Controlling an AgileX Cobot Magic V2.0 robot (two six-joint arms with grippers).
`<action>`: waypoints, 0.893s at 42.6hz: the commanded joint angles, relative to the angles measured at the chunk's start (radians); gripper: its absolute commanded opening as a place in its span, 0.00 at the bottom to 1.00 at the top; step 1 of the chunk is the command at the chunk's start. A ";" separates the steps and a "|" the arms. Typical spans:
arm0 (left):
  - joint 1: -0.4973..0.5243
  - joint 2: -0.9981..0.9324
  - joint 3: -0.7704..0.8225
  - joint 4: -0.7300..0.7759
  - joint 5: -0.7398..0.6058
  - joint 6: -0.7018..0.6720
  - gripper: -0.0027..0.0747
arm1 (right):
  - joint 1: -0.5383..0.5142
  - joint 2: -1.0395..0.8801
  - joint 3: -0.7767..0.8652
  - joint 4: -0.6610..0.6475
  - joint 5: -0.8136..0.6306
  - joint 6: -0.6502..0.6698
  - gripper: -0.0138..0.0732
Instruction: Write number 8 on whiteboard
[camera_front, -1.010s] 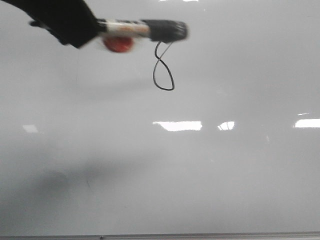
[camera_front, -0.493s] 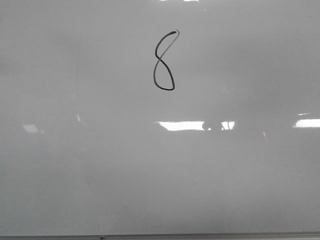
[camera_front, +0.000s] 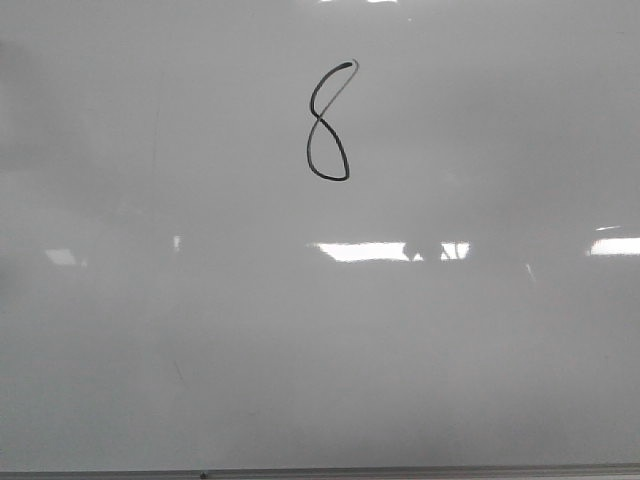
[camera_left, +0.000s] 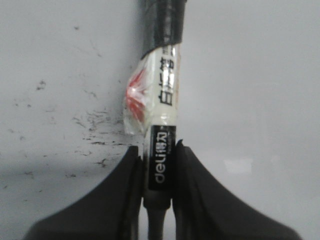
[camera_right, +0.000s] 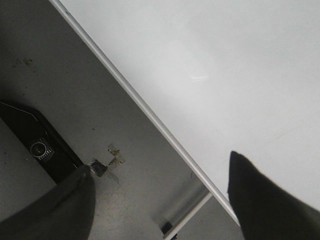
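The left gripper (camera_left: 159, 172) clamps a black-and-white marker (camera_left: 161, 125) between its fingers. On the whiteboard (camera_front: 480, 350), the number 8 (camera_front: 328, 122) sits far, midway across the front view. The right gripper (camera_right: 160, 195) hangs spread wide, holding nothing, over the board's frame.

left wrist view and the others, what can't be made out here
- Marker tip: cut off by the bottom edge of the left wrist view, so capped or bare is unknown.
- Left gripper: absent from the front view.
- Number 8: in neither wrist view.
- Dark box beside the whiteboard: partly hidden behind a right gripper finger, unidentifiable.
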 joint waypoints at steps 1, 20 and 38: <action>0.002 0.020 -0.028 -0.009 -0.072 -0.013 0.09 | -0.008 -0.006 -0.021 -0.004 -0.053 0.002 0.81; 0.002 0.108 -0.036 -0.009 -0.072 -0.013 0.28 | -0.008 -0.006 -0.021 -0.004 -0.053 0.002 0.81; 0.002 0.104 -0.040 -0.009 -0.031 -0.013 0.57 | -0.008 -0.006 -0.021 -0.009 -0.049 0.002 0.81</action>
